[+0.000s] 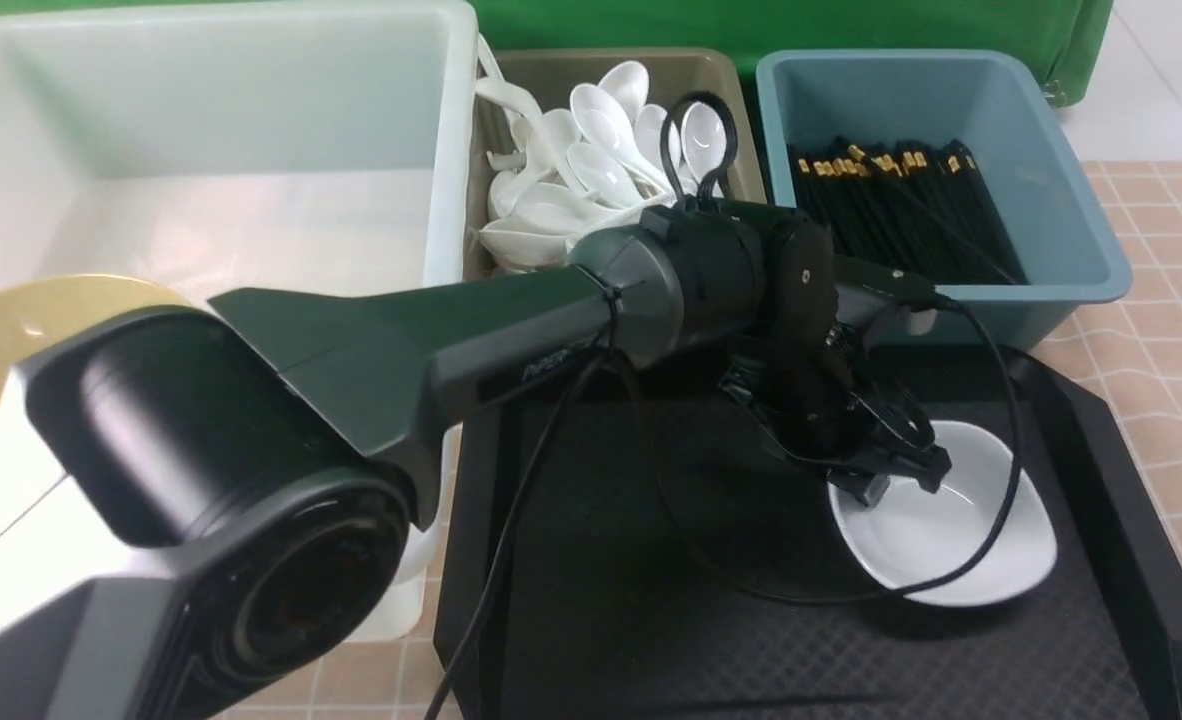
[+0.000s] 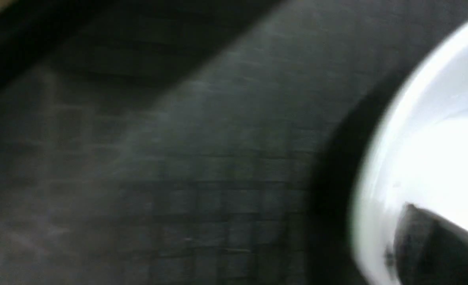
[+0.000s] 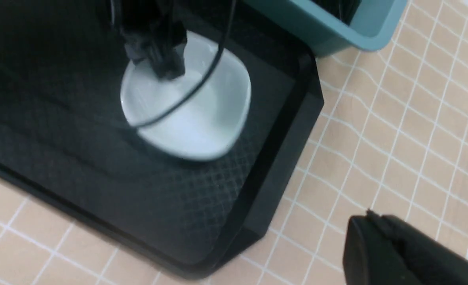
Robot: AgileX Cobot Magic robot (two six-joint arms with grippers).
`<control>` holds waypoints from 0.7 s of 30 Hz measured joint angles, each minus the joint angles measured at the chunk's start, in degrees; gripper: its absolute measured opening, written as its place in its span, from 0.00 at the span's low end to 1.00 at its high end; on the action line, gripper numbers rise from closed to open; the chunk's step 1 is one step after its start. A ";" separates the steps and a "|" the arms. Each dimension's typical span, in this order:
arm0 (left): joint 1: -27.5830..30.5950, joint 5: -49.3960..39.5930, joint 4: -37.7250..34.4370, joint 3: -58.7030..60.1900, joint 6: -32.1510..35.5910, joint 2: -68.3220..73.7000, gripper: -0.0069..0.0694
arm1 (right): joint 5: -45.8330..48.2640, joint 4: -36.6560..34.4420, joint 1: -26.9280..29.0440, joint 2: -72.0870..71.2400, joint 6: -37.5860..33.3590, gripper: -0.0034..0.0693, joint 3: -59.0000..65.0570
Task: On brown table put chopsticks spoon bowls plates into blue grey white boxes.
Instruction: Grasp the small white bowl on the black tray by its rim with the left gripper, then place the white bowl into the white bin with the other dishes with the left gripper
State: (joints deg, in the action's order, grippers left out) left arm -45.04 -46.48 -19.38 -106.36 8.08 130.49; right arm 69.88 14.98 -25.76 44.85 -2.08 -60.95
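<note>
- We straddle the left rim of the white dish (image 1: 961,540) with the left gripper (image 1: 891,485) to lift it; clamping unclear
- Right gripper (image 3: 372,227) closed, moving clear above the brown table (image 3: 396,130)

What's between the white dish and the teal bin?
Between white dish and teal bin: bare black tray floor, then its rim, in the right wrist view.

Left arm (image 1: 401,340) hides most of the yellow bowl (image 1: 11,330)
</note>
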 joint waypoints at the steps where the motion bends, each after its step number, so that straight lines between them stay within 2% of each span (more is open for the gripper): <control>1: 0.00 -0.63 -0.26 -0.86 0.29 -0.32 0.18 | -1.36 -0.97 0.00 0.35 -0.06 0.11 0.00; 3: 0.00 -2.20 0.42 -2.06 1.06 -1.05 0.14 | -2.75 -2.59 0.00 1.00 -0.51 0.11 0.00; 4: 0.43 -5.39 3.02 -4.11 1.64 -2.69 0.11 | -4.35 -5.30 0.00 2.19 -2.08 0.11 -0.08; 7: 2.57 -10.22 7.14 -7.11 2.28 -6.67 0.10 | -6.50 -11.29 0.00 4.73 -6.51 0.11 -1.85; 10: 7.80 -14.14 11.02 -9.64 2.55 -14.46 0.10 | -9.45 -18.71 -0.69 9.26 -12.31 0.11 -6.17; 11: 7.80 -14.26 11.29 -9.64 2.55 -15.08 0.10 | -9.45 -18.71 -0.80 9.26 -12.31 0.11 -6.17; 12: 11.38 -15.34 12.68 -10.09 2.55 -19.36 0.10 | -10.58 -22.04 -1.85 12.08 -14.71 0.11 -8.52; 14: 15.04 -16.50 13.80 -10.49 2.55 -23.46 0.10 | -11.72 -24.06 -3.40 14.86 -16.93 0.11 -11.46; 15: 19.14 -17.78 14.65 -10.53 2.59 -27.55 0.10 | -12.59 -25.18 -5.42 17.89 -18.13 0.11 -14.17; 16: 21.05 -18.43 14.90 -10.58 2.59 -28.45 0.10 | -12.72 -25.29 -6.06 18.35 -18.21 0.11 -14.57; 21: 38.90 -23.81 14.54 -9.32 2.85 -33.21 0.10 | -14.87 -25.92 -15.00 33.09 -20.90 0.11 -27.44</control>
State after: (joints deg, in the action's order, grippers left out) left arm -6.14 -70.28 -4.83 -115.68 10.93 97.28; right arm 55.01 -10.94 -40.76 77.94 -22.98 -88.39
